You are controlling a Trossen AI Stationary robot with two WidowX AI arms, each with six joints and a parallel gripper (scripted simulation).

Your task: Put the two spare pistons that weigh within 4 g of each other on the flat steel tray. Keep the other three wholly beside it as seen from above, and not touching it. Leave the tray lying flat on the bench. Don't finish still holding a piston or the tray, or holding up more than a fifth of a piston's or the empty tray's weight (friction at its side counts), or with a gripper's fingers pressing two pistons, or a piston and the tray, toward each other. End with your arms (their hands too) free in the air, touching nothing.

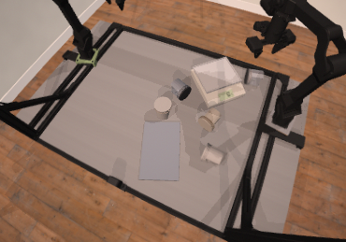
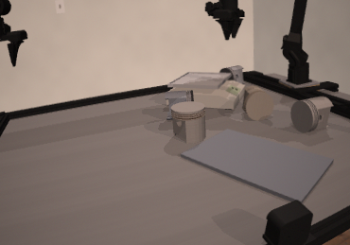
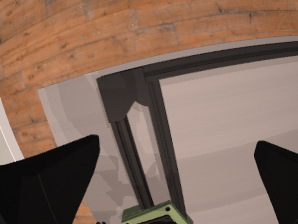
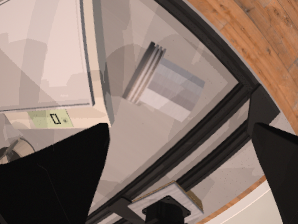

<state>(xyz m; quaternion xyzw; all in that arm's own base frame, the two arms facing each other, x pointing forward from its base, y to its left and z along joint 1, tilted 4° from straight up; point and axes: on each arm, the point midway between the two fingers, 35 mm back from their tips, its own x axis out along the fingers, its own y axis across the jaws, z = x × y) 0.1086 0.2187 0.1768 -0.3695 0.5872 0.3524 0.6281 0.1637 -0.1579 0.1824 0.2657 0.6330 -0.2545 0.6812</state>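
The flat steel tray (image 1: 160, 150) (image 2: 265, 162) lies on the bench with nothing on it. An upright piston (image 1: 163, 105) (image 2: 188, 124) stands just behind it. A dark-crowned piston (image 1: 180, 90) lies near the scale. A tan-crowned piston (image 1: 209, 121) (image 2: 258, 104) and a pale piston (image 1: 213, 154) (image 2: 309, 114) lie on their sides, off the tray. A fifth piston (image 1: 254, 77) (image 2: 234, 72) (image 4: 170, 85) lies on its side between the scale and the frame corner. My right gripper (image 1: 266, 52) (image 4: 184, 132) is open, empty, in the air near that piston. My left gripper (image 3: 181, 147) is open, empty, far from the pistons.
The scale (image 1: 202, 89) (image 2: 203, 97) (image 4: 101, 95) stands with a bare pan; its display (image 4: 55, 118) seems to read 0. A black frame rail (image 1: 164, 42) borders the bench. A black block (image 1: 116, 182) (image 2: 289, 223) sits on the rail in front of the tray.
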